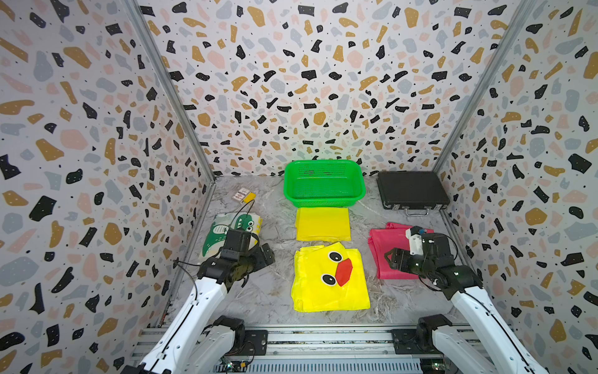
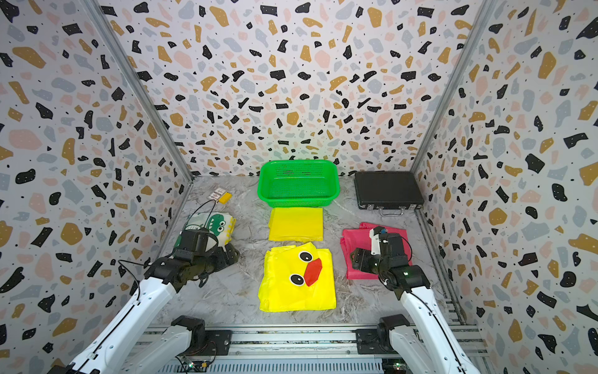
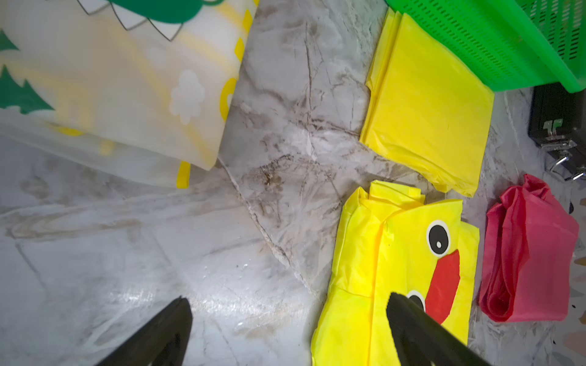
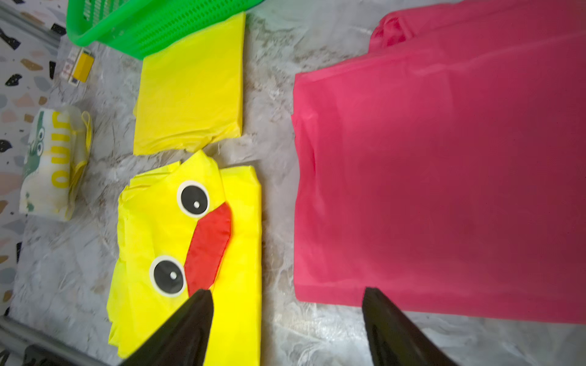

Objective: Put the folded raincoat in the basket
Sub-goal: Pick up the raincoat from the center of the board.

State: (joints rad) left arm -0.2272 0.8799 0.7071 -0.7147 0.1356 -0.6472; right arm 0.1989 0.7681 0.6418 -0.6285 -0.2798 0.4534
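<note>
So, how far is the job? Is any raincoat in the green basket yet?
Nothing done yet: the bright green mesh plastic basket is empty. In hand: nothing; the left gripper and the right gripper are open, the right one over the edge of the pink folded raincoat. Remaining: grasp a raincoat and put it in. The plain yellow raincoat, the duck-face yellow raincoat and the translucent dinosaur-print raincoat lie outside it.

Both top views look steeply down from high above the table [image 1: 268, 291] edge farthest from the green basket [image 1: 323, 184], facing it. Each wrist view sits low and close over the table, angled toward the basket; both share the duck-face raincoat [image 3: 402, 269] before it.
</note>
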